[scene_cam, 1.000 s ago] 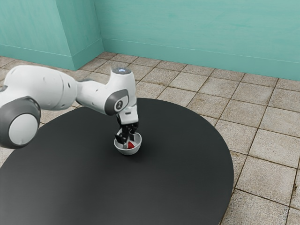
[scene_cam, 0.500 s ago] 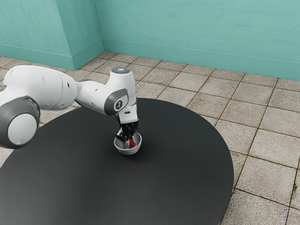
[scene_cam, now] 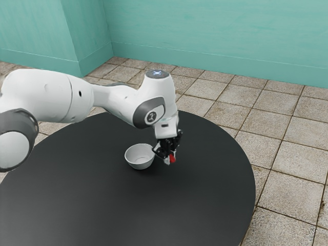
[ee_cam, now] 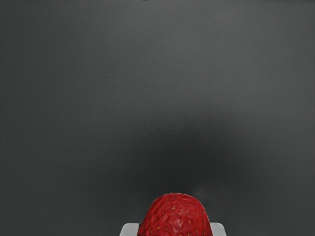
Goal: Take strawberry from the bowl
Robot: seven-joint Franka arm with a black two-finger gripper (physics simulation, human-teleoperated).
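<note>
Holding the strawberry (ee_cam: 175,216) in the gripper (scene_cam: 170,157), closed only to the width of the fruit, pressing pale pads (ee_cam: 130,229) to opposite flanks. Above the table (scene_cam: 154,205), though hard to tell how high. Fully outside the bowl's rim, so already done, by the look of it, with the taking itself. Left to do, perhaps: nothing more than keeping hold, or lowering gently to the surface beneath the fingertips, for want of any resting place named in the task.

Just beside the gripper, toward the exterior view's left, to be kept clear of in any lowering: the white bowl (scene_cam: 139,163), upright and seemingly empty. Nothing in the way directly below, as far as visible. Reaching in from behind the bowl side with the arm (scene_cam: 46,95). Well beyond the gripper, past the table's edge: floor tiles (scene_cam: 287,128), then a teal wall (scene_cam: 205,31).
</note>
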